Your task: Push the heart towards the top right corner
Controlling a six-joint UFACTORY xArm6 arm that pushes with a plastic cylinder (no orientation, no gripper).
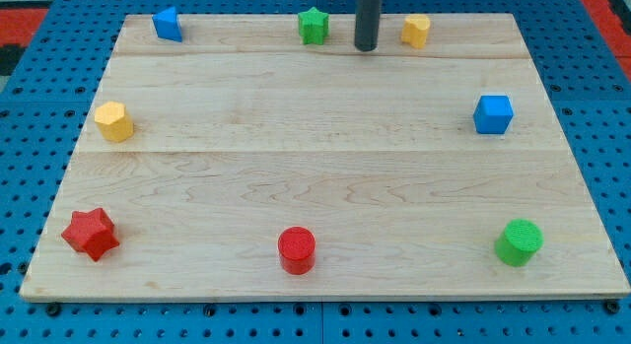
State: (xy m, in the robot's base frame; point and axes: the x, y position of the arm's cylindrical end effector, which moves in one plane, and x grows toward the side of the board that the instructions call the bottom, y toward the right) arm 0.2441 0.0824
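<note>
My tip [367, 48] is the lower end of a dark rod that comes down from the view's top edge. It stands near the board's top edge, between a green star [314, 26] on its left and a small yellow block [415, 31] on its right. This yellow block looks like the heart, though its shape is hard to make out. There is a small gap between the tip and the yellow block. A second yellow block [113, 121], which looks like a hexagon, lies at the board's left edge.
On the wooden board [315, 167] there is also a blue block [168, 24] at the top left, a blue cube [493, 114] at the right, a red star [91, 234] at the bottom left, a red cylinder [296, 250] at the bottom middle and a green cylinder [519, 241] at the bottom right.
</note>
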